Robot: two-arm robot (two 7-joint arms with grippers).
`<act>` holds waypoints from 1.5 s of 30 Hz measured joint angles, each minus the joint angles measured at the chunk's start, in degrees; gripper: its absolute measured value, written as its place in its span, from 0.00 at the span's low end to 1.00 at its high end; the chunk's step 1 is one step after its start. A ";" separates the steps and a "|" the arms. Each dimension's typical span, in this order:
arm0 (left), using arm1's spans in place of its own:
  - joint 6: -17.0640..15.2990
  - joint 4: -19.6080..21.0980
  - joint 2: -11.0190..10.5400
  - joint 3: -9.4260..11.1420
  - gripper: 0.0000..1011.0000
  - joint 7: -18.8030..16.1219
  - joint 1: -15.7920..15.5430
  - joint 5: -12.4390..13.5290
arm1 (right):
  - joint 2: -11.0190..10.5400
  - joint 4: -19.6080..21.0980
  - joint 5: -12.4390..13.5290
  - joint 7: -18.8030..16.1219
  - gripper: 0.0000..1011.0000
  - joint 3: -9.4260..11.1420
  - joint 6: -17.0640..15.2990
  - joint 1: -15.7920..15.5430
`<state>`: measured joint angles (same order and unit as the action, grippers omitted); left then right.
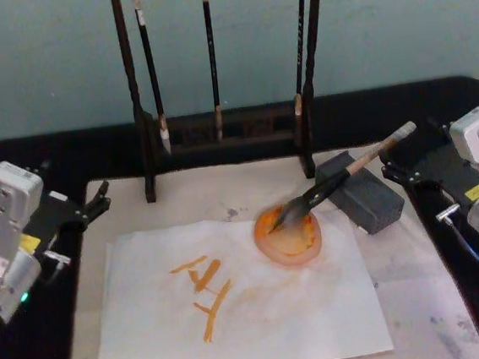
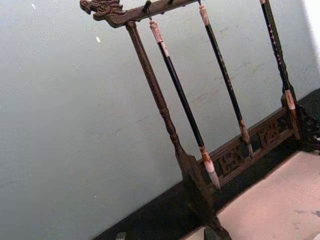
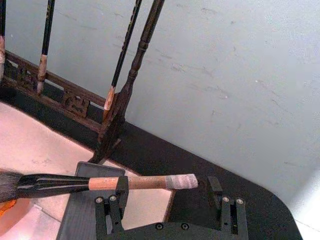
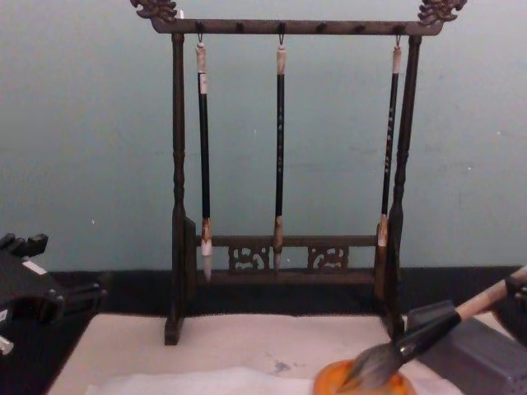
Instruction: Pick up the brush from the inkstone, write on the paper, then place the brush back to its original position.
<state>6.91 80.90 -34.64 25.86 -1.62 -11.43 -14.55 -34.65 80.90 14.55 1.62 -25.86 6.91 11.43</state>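
The brush [image 1: 341, 178] lies tilted with its handle resting on the dark grey inkstone [image 1: 370, 194] and its grey tuft in an orange dish [image 1: 288, 238]. On the white paper [image 1: 261, 313] are several orange strokes [image 1: 206, 291]. My right gripper [image 1: 401, 164] is open just right of the inkstone, close to the handle's taped end. In the right wrist view the brush [image 3: 100, 182] crosses in front of one finger of the open right gripper [image 3: 167, 192], and nothing is clamped. My left gripper [image 1: 96, 203] stands open at the mat's left edge, far from the brush.
A dark wooden rack [image 1: 227, 134] with three slim hanging brushes [image 4: 280, 148] stands at the back of the beige mat [image 1: 418, 272]. The dish sits on the paper's far right corner. Black table [image 1: 35, 352] flanks the mat on both sides.
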 joint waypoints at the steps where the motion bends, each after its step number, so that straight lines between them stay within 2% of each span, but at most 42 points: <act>1: 0.00 0.00 0.00 0.00 1.00 0.00 0.00 0.00 | 0.00 0.00 0.00 0.00 0.99 0.00 0.00 0.00; 29: 0.00 0.00 0.00 0.00 1.00 0.00 0.00 0.00 | 0.21 0.10 0.37 -0.76 0.99 0.39 -0.04 -0.18; 37: 0.00 0.00 0.00 0.00 1.00 0.00 0.00 0.00 | 1.31 1.55 6.86 -5.82 0.99 3.49 -1.12 -1.68; 39: 0.00 0.00 0.00 0.00 1.00 0.00 0.00 0.00 | 1.89 2.50 10.95 -8.16 0.99 5.22 -2.80 -2.47; 40: 0.00 0.00 0.00 0.00 1.00 0.00 0.00 0.00 | 2.07 2.72 12.03 -8.69 0.99 5.73 -3.31 -2.68; 41: 0.00 0.00 0.00 0.00 1.00 0.00 0.00 0.00 | 2.07 2.72 12.03 -8.69 0.99 5.73 -3.31 -2.68; 42: 0.00 0.00 0.00 0.00 1.00 0.00 0.00 0.00 | 2.74 3.39 15.34 -10.04 0.99 7.23 -5.23 -3.26; 45: 0.00 0.00 0.00 0.00 1.00 0.00 0.00 0.00 | 3.44 4.01 18.76 -11.29 0.99 8.79 -7.16 -3.84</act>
<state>6.91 80.90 -34.65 25.86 -1.62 -11.43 -14.55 -31.20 84.91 33.31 -9.67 -17.08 -0.25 7.59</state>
